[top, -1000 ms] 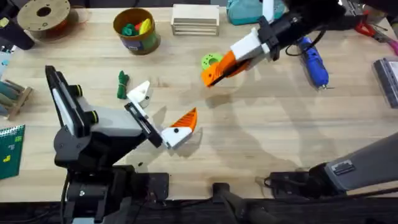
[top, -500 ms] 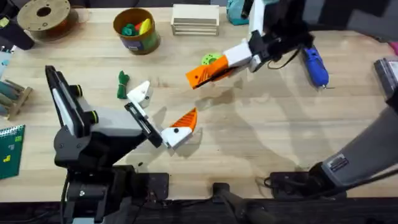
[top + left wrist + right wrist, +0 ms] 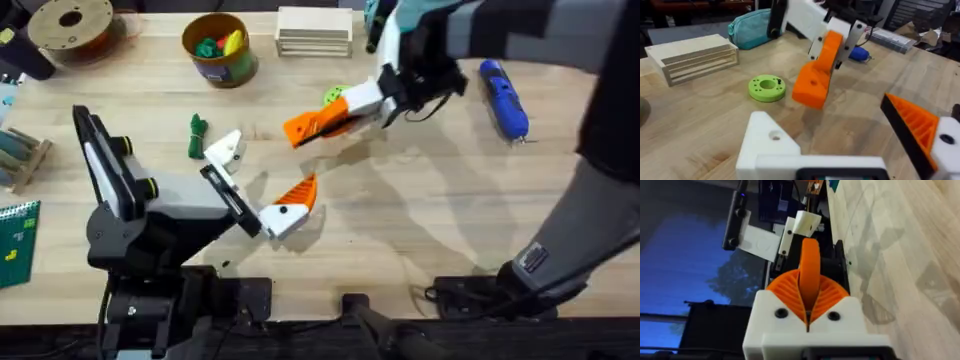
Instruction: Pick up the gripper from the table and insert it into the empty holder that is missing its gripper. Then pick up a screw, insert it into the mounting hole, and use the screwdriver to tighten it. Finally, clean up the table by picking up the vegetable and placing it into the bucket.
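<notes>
Resting low by the desk's near-left edge, left arm's end effector (image 3: 262,185) sits spread wide and holding nothing: one finger carries an orange ribbed pad (image 3: 297,192), the other is the bare white holder (image 3: 226,149) with its mounting hole visible in the left wrist view (image 3: 775,135). Dark green vegetable (image 3: 196,136) lies on the desk (image 3: 420,230) just beside the holder, on its left-edge side.

Mid-desk, right end effector (image 3: 345,112) hangs above the surface, clamped on the orange gripper (image 3: 312,124); right wrist view shows the wedge (image 3: 810,275) pinched between both ribbed pads, sticking out past the tips. Gripper is off the desk, pointing toward the left arm, apart from the holder.

Lime-green disc (image 3: 334,95) lies just behind the right end effector. Blue screwdriver (image 3: 503,97) lies toward the far-right corner. Orange-yellow bucket (image 3: 218,50) stands at the far edge, left of centre.
</notes>
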